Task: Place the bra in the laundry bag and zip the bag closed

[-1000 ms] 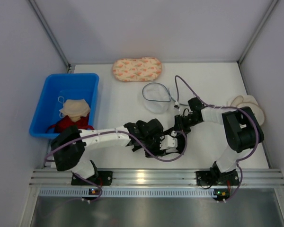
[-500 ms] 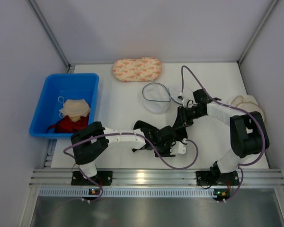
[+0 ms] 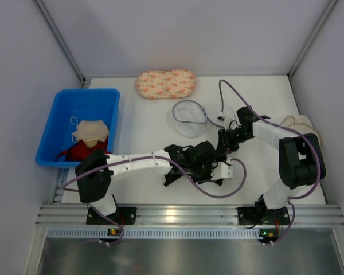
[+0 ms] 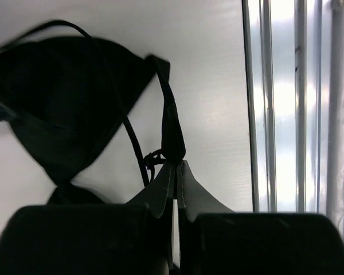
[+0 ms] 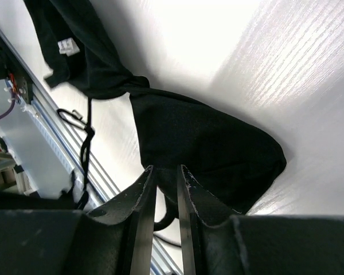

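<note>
The black bra lies on the white table near the front rail, mostly hidden under both arms in the top view. One cup (image 4: 63,114) shows in the left wrist view, and a thin strap (image 4: 171,123) runs down into my left gripper (image 4: 176,163), which is shut on it. Seen from above, the left gripper (image 3: 218,171) sits right of centre. My right gripper (image 5: 166,169) hovers over the other cup (image 5: 206,143), holding nothing, jaws nearly together; from above the right gripper (image 3: 225,143) is just behind the left one. The laundry bag (image 3: 190,117), round white mesh, lies open behind both.
A blue bin (image 3: 49,129) at the left holds a beige cloth (image 3: 90,132) and something red. A peach patterned pouch (image 3: 166,83) lies at the back. A beige bra (image 3: 301,123) rests at the right wall. The metal rail (image 4: 275,103) runs close beside the left gripper.
My left gripper has slid right along the front of the table and closed on the bra strap. The right gripper has shifted slightly right, not gripping the cup.
</note>
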`<action>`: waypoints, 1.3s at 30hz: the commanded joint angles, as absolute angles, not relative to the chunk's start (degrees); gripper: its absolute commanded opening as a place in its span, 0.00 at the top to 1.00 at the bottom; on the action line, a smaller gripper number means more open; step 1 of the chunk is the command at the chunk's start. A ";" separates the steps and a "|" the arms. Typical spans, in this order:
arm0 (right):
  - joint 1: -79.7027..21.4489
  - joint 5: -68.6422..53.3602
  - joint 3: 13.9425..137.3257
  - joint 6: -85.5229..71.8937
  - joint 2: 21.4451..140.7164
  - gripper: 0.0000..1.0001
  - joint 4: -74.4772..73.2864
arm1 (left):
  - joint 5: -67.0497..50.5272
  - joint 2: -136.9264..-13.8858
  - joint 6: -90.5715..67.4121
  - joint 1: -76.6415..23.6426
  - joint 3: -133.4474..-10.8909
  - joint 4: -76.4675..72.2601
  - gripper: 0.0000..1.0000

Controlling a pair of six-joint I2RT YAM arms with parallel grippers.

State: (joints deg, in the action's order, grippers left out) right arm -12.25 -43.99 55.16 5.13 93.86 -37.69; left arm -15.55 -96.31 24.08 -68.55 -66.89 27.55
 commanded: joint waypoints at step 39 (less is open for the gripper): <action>4.48 -41.66 58.53 12.22 93.51 0.44 -39.20 | -27.77 -89.84 -3.68 -36.22 -74.64 28.29 0.37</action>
State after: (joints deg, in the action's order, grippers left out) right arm 2.68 -42.54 55.70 9.74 92.03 -39.48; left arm -22.63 -98.15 3.86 -38.68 -78.48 28.05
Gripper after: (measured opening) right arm 0.549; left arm 0.634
